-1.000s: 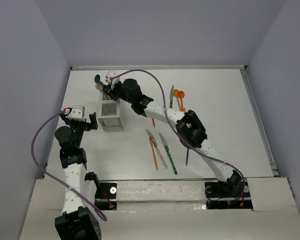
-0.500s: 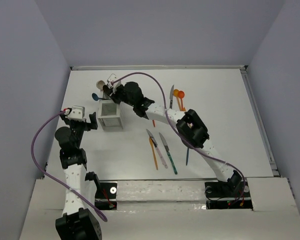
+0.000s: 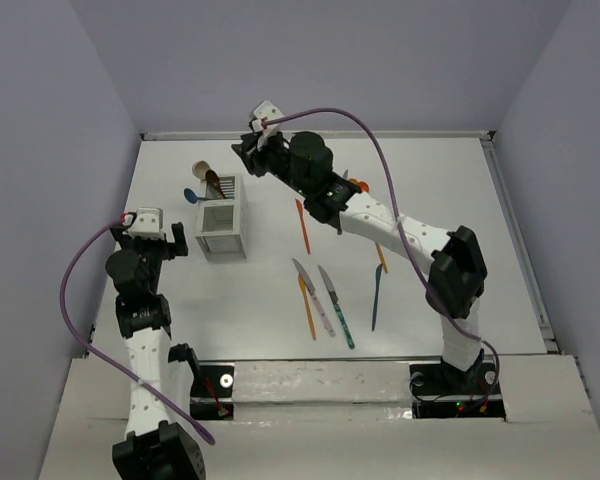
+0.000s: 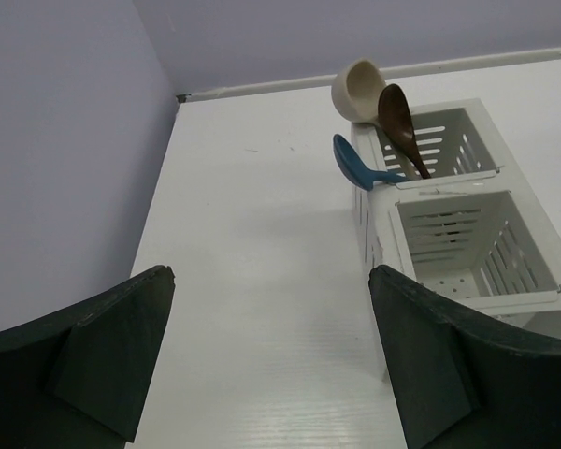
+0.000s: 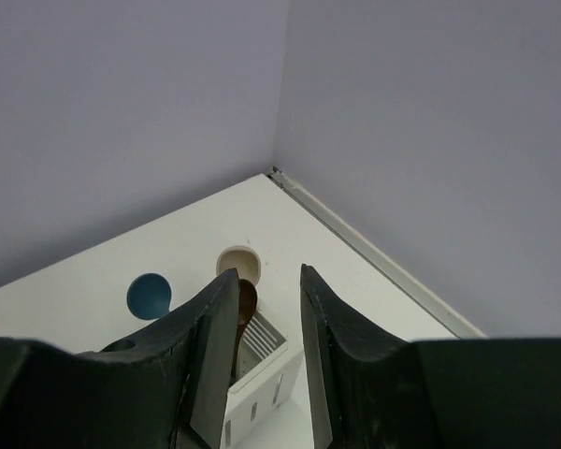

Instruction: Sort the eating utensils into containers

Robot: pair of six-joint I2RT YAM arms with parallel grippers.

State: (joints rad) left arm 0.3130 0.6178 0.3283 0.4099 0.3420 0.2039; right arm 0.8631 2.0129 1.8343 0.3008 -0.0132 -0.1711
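You have three spoons in so far: the beige round-bowled spoon, the dark brown spoon and the blue spoon all stand leaning in the far compartment of the white slatted caddy. Its nearer compartment looks empty. Most of the work remains on the table to the caddy's right: a slim orange knife, a blue-handled utensil and a cluster with a teal-handled knife, a pink-handled knife and an orange piece. Your right gripper hovers above the caddy's far end, fingers slightly parted and holding nothing. Your left gripper sits spread wide and empty beside the caddy.
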